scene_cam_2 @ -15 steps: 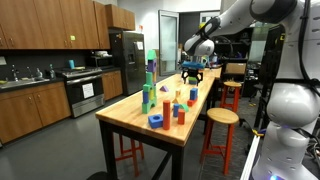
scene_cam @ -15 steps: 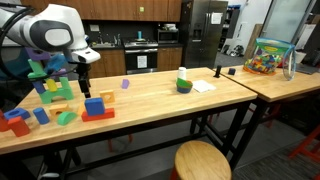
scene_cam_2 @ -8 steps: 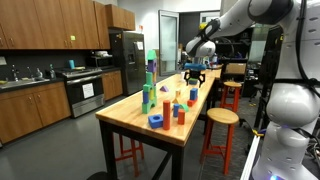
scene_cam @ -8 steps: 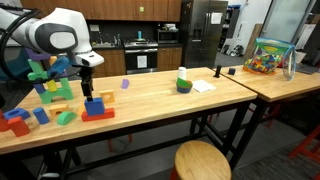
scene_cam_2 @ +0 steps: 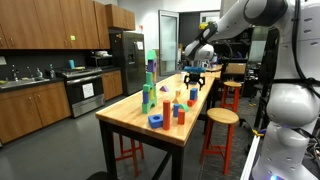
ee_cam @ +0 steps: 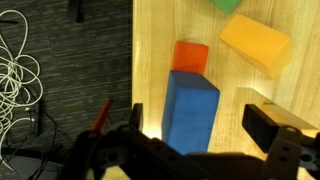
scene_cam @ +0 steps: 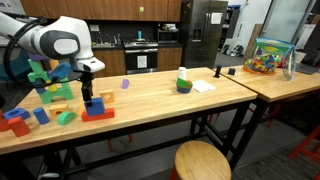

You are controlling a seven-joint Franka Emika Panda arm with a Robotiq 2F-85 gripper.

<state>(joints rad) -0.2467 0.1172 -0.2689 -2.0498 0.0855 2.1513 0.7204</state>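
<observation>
In the wrist view my gripper (ee_cam: 200, 128) stands open over a blue block (ee_cam: 190, 108), one finger on each side and neither touching it. An orange-red block (ee_cam: 190, 56) lies just beyond the blue one, a yellow block (ee_cam: 255, 44) further right, and a green piece (ee_cam: 226, 5) at the top edge. In an exterior view the gripper (scene_cam: 88, 93) hangs just above the blue block (scene_cam: 96, 103), which rests on a red piece (scene_cam: 99, 114). From the far side the gripper (scene_cam_2: 193, 72) is low over the wooden table (scene_cam_2: 200, 105).
A stack of coloured blocks (scene_cam: 50, 84), a green block (scene_cam: 65, 118) and red blocks (scene_cam: 14, 123) lie beside the gripper. Further along are a purple block (scene_cam: 124, 84), a green-and-white object (scene_cam: 183, 82) and a toy bin (scene_cam: 265, 55). The table edge (ee_cam: 133, 60) is close, with cables (ee_cam: 25, 70) on the floor below.
The arm has shifted slightly right and lowered the gripper toward the blue block. The jaws have stayed open.
</observation>
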